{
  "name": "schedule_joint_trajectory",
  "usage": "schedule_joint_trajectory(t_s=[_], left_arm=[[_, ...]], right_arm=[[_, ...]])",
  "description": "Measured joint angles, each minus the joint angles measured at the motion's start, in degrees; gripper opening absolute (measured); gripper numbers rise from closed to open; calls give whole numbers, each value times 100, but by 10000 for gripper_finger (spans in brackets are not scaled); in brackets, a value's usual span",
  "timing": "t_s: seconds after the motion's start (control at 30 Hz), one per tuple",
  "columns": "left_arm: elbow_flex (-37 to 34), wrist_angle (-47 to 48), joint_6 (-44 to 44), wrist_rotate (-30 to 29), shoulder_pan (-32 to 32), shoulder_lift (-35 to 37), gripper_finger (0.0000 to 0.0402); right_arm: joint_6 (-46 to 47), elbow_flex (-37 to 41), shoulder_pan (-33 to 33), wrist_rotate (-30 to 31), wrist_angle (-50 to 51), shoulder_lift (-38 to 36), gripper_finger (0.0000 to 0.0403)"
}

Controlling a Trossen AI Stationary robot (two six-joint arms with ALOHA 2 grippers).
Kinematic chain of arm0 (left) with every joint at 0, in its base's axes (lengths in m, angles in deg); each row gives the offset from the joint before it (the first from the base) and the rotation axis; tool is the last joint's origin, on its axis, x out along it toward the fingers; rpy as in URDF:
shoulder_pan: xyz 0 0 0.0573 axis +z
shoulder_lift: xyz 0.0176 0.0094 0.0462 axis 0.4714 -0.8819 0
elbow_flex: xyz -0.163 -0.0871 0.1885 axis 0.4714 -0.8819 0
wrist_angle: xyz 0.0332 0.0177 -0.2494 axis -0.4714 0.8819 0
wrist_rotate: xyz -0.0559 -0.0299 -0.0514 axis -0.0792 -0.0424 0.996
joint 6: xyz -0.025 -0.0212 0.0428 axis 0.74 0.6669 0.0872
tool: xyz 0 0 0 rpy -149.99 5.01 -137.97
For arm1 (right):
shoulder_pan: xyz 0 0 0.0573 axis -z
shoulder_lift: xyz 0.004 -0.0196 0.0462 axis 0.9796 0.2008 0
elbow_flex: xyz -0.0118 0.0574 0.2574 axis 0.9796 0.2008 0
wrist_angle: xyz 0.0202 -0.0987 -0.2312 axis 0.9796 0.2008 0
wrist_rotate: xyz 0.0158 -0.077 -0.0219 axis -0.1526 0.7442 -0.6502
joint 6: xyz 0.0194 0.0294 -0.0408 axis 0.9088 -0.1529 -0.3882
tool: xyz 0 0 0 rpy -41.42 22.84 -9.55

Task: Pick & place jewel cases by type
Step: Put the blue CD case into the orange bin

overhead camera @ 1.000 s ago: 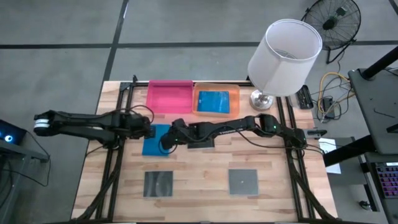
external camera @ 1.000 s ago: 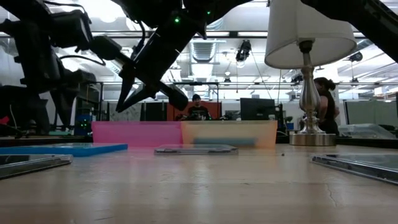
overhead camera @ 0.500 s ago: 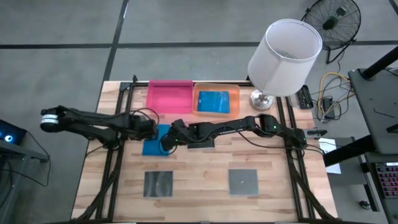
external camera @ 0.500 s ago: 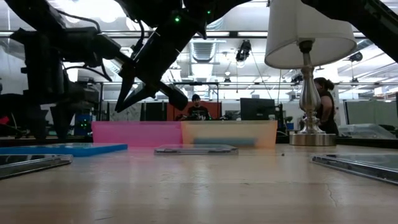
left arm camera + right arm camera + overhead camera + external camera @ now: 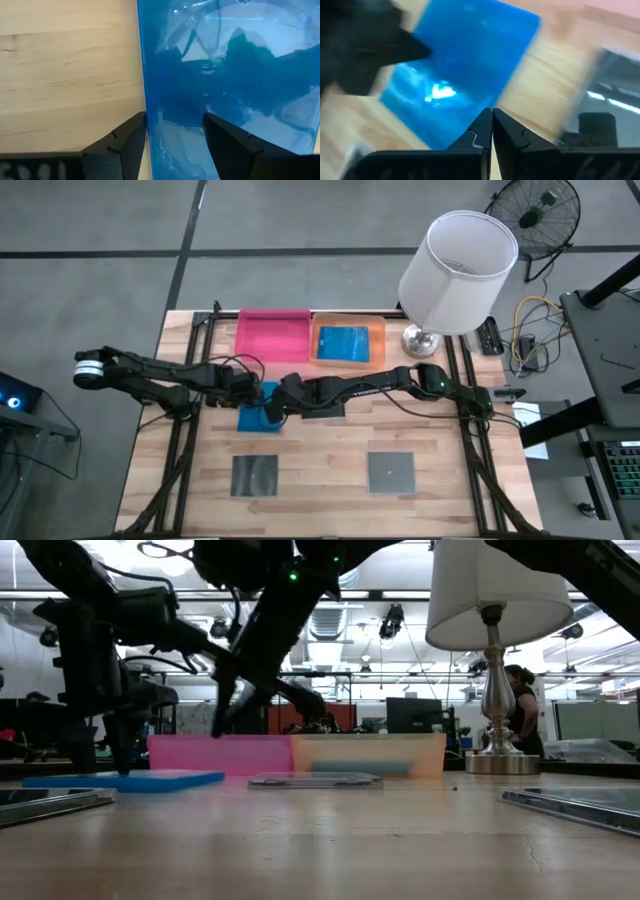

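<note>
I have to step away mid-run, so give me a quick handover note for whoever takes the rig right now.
Left gripper: open, astride the edge of the blue case lying mid-table, not yet gripped.
Right gripper: shut, empty, hovering at the same case.
Done: one blue case lies in the orange tray.
Left: the pink tray looks empty. Two dark cases wait at the near edge, and another clear-looking case lies under the right arm. A third blue case is not visible.

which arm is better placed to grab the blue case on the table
Left. The left gripper is open with its fingers straddling the edge of the blue case. The right gripper is shut above that case.
</note>
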State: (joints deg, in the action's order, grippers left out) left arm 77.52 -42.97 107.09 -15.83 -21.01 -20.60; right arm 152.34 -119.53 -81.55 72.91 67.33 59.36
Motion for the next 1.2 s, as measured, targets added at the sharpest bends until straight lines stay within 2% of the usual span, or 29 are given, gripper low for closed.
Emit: schedule_joint_trajectory(t_s=[0.1,0.23,0.7,1.03,1.2], left_arm=[[-2,-46,2,3,0,-2,182],[-2,-80,4,5,-3,-2,182],[-7,-308,132,125,-4,-7,182],[-9,-626,166,156,-4,-7,182],[-9,-624,166,301,-4,-7,182]], right_arm=[[264,15,-17,170,357,0,8],[285,52,-38,221,345,0,8],[494,682,-112,238,-387,7,8],[-1778,652,-190,237,-561,9,8],[-2696,758,-162,-148,-502,15,8]])
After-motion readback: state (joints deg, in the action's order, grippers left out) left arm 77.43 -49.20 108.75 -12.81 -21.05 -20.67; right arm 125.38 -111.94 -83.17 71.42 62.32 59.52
